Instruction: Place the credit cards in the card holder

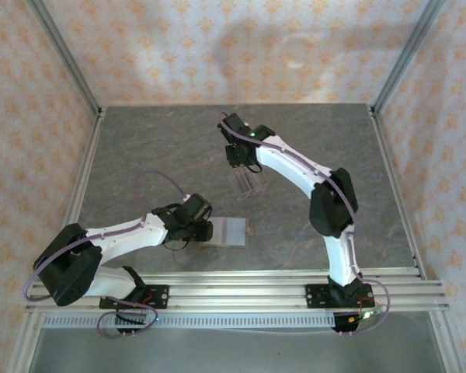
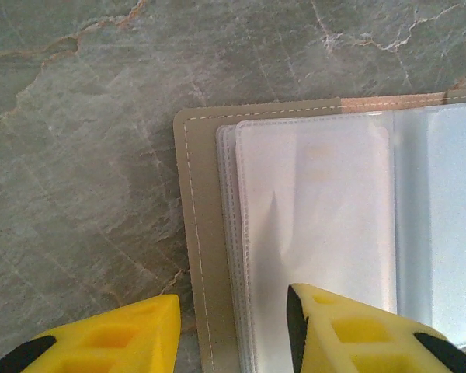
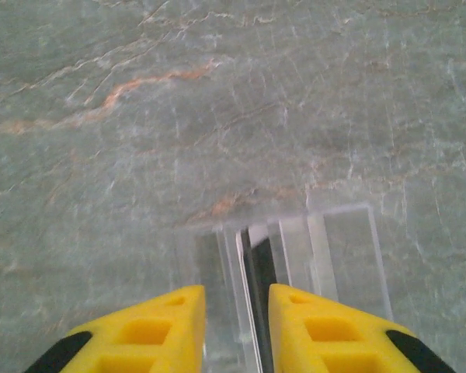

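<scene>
Left wrist camera is showing me the card holder (image 2: 188, 233) lying opened flat on the grey marbled table (image 2: 78, 155). It is showing a tan cover with pale stitching running along its edge, and clear plastic sleeves (image 2: 318, 217) are lying stacked on top. The left gripper (image 2: 233, 315) is standing spread, pinching nothing: one yellow finger is hanging over bare table, the other over the nearest sleeve, with the stitched edge lying between them.

On the right wrist camera I am seeing one dark credit card (image 3: 261, 268) standing on edge in the clear slotted stand (image 3: 346, 249). The right gripper (image 3: 237, 299) is hovering above it with fingers only narrowly parted. The clear slot walls are crowding the gap, but it is not pinching the card.

From the top external camera, the stand is sitting mid-table, well apart from the holder, which is lying nearer the front edge, beside the left gripper
</scene>
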Tool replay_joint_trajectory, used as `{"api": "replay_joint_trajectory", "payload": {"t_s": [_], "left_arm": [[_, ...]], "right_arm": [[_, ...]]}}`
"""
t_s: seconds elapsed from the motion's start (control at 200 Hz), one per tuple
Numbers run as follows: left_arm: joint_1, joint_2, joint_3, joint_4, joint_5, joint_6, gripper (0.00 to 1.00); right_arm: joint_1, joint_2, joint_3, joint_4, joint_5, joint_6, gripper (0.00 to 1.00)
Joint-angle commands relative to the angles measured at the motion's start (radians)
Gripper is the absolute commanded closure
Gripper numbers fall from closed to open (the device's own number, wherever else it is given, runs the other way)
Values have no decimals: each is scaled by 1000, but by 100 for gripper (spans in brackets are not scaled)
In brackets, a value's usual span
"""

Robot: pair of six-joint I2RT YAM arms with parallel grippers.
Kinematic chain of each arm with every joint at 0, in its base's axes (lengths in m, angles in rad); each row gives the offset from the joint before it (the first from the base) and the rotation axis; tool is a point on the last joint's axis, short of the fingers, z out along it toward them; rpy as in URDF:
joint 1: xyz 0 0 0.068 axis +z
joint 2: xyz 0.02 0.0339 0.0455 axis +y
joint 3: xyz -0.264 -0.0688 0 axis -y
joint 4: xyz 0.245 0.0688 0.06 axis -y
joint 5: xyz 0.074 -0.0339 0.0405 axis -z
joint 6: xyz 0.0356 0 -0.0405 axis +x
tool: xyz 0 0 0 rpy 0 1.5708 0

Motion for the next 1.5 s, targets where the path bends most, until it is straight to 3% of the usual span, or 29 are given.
{"api": "replay_joint_trajectory", "payload": {"t_s": [0.0,0.225,0.375,1.496], "left_arm": [[11,6,4,27,-2,28,59],[11,20,1,47,23,33,59],[11,19,-2,53,31,35,59],[14,8,-22,66,20,22,60]], "right_arm": [[-2,92,120,-124,57,-84,76],[-2,234,311,-203,76,-128,79],[-2,274,350,-223,87,-134,79],[-2,323,339,-239,85,-153,85]]}}
